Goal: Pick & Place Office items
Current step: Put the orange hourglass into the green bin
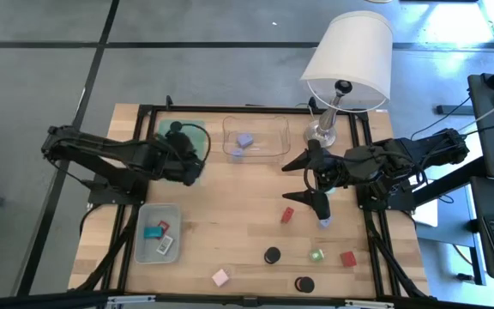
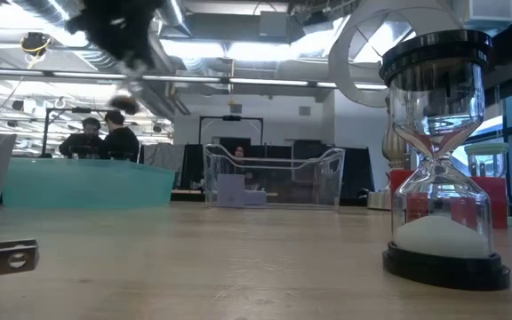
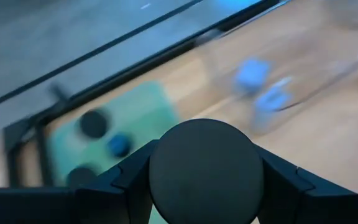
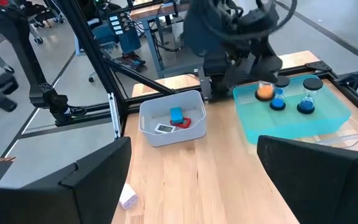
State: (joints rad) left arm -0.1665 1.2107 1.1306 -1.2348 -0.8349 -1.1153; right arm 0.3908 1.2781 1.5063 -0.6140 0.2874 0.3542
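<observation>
My left gripper (image 1: pixel 187 159) hovers over the teal tray (image 1: pixel 168 129) and is shut on a small sand timer with a black round cap (image 3: pixel 207 171). Other black-capped timers (image 4: pixel 306 99) stand in that tray. My right gripper (image 1: pixel 303 182) is open above the table's right half and holds nothing; its fingers (image 4: pixel 73 180) spread wide in the right wrist view. Near the front edge lie a red block (image 1: pixel 287 215), a black cap (image 1: pixel 272 255), a green block (image 1: pixel 316 256), a second red block (image 1: pixel 348 258), a pink block (image 1: pixel 220 276) and another black cap (image 1: pixel 304 284). My left gripper pinches the timer's black round cap (image 3: pixel 166 155) between its two fingers (image 3: pixel 132 183), coming from above and slanting down. The timer hangs below the fingers, lifted above the teal tray; its lower part (image 4: pixel 265 91) shows orange in the right wrist view.
A grey tray (image 1: pixel 144 245) at the front left holds teal, red and labelled pieces. A clear tray (image 1: pixel 268 148) at the far middle holds lilac blocks (image 1: pixel 244 139). The white-shaded lamp (image 1: pixel 347 56) stands at the far right. A large sand timer (image 2: pixel 438 178) stands close to the low camera.
</observation>
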